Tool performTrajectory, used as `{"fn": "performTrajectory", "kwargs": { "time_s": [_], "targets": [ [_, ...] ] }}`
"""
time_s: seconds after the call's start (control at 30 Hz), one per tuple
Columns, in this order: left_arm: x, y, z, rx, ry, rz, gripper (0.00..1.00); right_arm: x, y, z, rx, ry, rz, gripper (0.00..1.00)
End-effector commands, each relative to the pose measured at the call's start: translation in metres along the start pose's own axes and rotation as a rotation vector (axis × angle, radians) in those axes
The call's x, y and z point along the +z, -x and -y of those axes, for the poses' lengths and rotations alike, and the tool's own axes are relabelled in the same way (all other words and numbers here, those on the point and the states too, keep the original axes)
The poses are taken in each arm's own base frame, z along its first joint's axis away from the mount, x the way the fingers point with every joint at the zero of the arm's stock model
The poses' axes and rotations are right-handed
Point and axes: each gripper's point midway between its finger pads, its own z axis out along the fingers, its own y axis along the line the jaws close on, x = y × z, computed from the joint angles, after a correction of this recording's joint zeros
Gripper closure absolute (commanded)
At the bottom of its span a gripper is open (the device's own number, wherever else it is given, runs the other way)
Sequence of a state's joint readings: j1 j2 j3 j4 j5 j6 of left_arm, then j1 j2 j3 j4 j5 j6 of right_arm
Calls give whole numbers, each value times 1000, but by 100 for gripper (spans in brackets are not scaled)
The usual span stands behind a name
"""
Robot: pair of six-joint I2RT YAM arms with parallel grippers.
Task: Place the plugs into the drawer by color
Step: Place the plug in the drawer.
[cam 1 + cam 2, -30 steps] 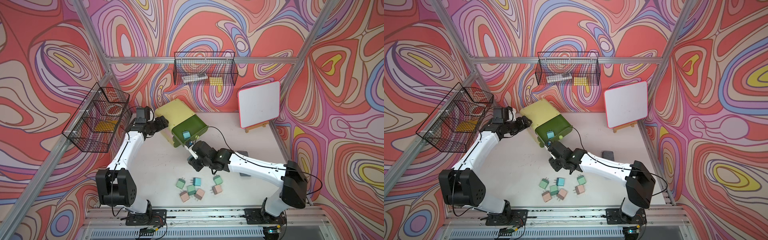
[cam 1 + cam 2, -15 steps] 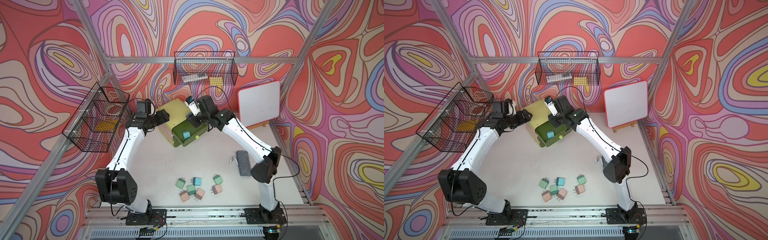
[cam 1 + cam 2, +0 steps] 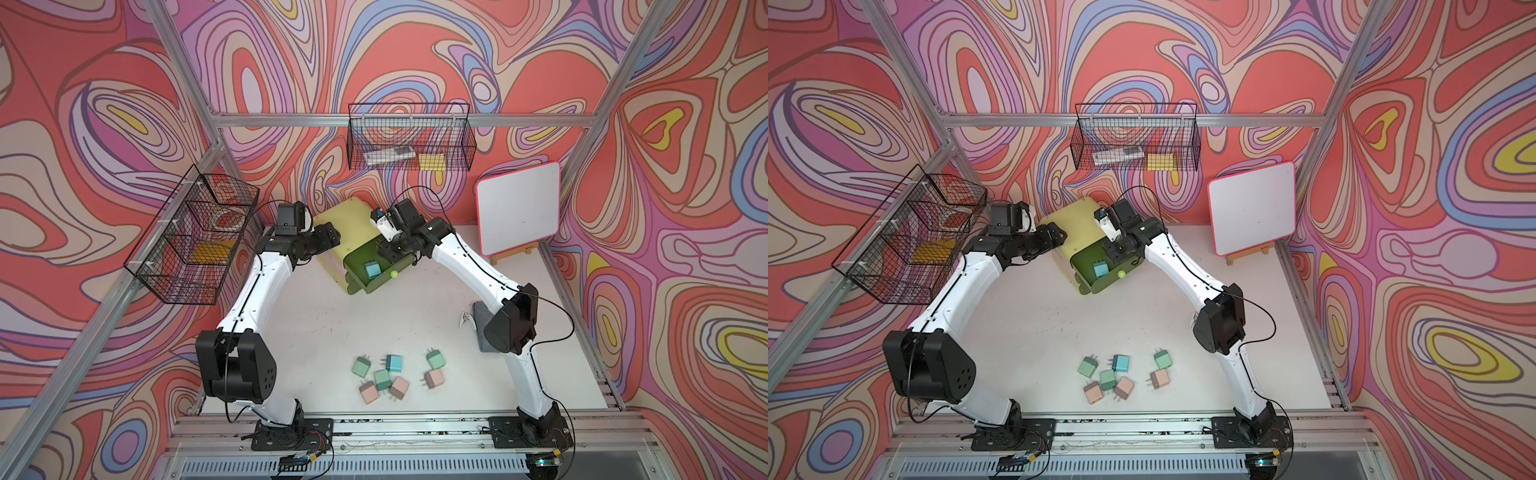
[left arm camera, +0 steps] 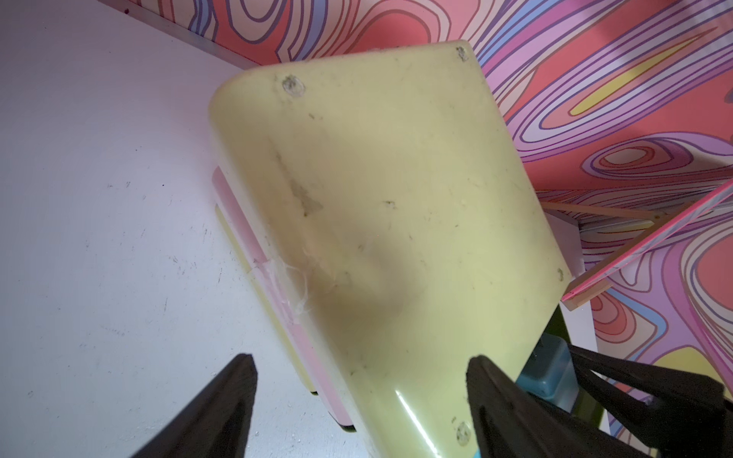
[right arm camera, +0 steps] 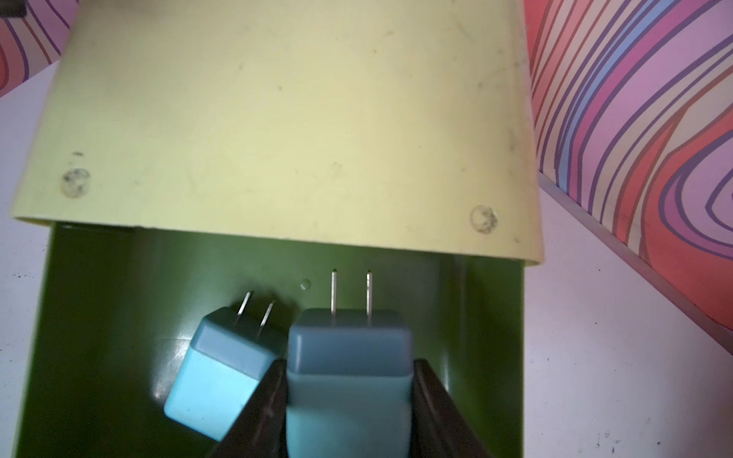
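Right end effector (image 5: 349,368) clamped on a blue plug (image 5: 349,341) over the open drawer (image 5: 99,317). Second blue plug (image 5: 222,376) lies inside, on its near side. Left end effector (image 4: 361,359) apart at the cabinet (image 4: 377,198) left edge.

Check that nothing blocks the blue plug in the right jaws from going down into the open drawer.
Nothing visible does. The held blue plug hangs over bare floor of the open drawer; the other blue plug lies off to its side, and the cabinet top covers only the drawer's back.
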State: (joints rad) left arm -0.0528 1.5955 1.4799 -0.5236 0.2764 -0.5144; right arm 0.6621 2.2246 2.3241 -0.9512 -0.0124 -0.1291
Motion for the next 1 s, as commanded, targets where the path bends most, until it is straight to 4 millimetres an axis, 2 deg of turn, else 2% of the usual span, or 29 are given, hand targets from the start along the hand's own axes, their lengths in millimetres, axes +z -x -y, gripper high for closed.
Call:
{"fn": "performTrajectory", "kwargs": {
  "time_s": [0.0,0.13,0.4,0.57,0.63,0.73,0.87,0.97],
  "targets": [
    [5,-11,-8,19,17,-15,17,15,-4,-2,20,21,-14,68],
    [3,-11,-8,24,21,-14,17,21,-8,-4,27,28,-33,66],
    [2,-10,-6,22,13,-11,17,30,-10,-5,35,35,-43,55],
    [1,-10,-6,21,11,-12,17,30,-6,-4,36,34,-31,38],
    [1,-11,-6,21,10,-12,17,28,-3,-4,35,32,-26,35],
    [1,-10,-6,20,12,-11,17,17,6,-2,32,24,-9,33],
    [0,-9,-8,27,20,-6,17,-22,32,1,32,12,76,31],
    [-1,-9,-7,28,19,-4,17,-50,43,0,39,4,130,31]
  ]
}}
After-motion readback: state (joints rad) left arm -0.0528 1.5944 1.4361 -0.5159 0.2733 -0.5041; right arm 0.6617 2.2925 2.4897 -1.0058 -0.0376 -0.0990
